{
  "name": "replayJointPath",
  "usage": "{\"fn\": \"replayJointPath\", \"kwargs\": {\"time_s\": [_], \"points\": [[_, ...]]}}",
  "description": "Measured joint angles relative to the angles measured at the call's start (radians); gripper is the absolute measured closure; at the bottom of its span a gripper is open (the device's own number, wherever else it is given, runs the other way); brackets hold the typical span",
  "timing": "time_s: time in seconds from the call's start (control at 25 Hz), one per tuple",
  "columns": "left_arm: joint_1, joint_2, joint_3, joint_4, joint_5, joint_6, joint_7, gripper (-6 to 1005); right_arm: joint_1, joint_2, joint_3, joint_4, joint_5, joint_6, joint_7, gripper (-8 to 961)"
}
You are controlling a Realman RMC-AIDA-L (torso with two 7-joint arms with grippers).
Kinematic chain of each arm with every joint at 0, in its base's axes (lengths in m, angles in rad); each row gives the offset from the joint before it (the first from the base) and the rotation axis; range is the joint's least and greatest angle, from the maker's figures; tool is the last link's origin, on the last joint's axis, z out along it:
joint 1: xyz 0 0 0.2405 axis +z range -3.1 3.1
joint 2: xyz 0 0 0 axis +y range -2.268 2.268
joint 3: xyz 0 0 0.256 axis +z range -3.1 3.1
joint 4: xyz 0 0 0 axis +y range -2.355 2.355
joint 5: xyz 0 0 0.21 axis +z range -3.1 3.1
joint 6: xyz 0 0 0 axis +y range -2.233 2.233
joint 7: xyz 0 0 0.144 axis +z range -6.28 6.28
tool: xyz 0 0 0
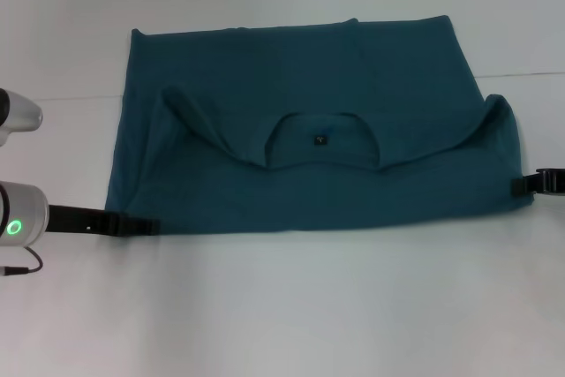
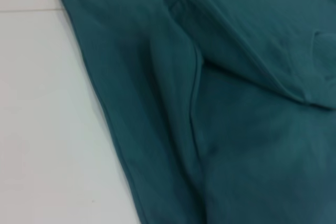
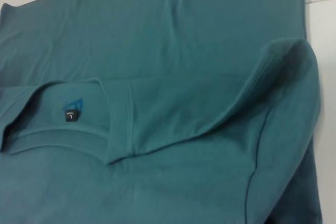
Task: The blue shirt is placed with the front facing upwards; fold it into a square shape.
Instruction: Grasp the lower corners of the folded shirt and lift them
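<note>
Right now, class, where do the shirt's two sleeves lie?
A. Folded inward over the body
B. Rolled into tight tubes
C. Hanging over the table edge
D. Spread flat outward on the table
A: on the blue shirt, both sleeves lie turned in across the body toward the neckline.

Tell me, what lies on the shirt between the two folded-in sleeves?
On the blue shirt, the round neckline with its small dark label lies between them. The head view shows this.
</note>
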State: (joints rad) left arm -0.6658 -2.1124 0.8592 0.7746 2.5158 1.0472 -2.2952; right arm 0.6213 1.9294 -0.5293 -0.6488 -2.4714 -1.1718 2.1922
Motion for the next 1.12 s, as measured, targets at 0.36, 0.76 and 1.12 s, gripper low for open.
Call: {"fn": "replayJointPath", "kwargs": {"time_s": [0.36,0.76,1.12], "points": [[-0.003,0.003,-0.007,-0.015,0.006,-0.023,-0.001,120,-0.002,0.002,-0.001,0.0,0.0,-0.002,0.0,891],[0.002,0.003,-0.009,-0.017,0.012,-0.026,-0.001,131,-0.002,0.008,-0.009,0.0,0.0,-0.002,-0.003,891],[-0.004,0.002,-0.006,-0.027,0.012,-0.028,0.003,140,-0.002,0.008,-0.014,0.0,0.0,0.0,-0.003,890]]}}
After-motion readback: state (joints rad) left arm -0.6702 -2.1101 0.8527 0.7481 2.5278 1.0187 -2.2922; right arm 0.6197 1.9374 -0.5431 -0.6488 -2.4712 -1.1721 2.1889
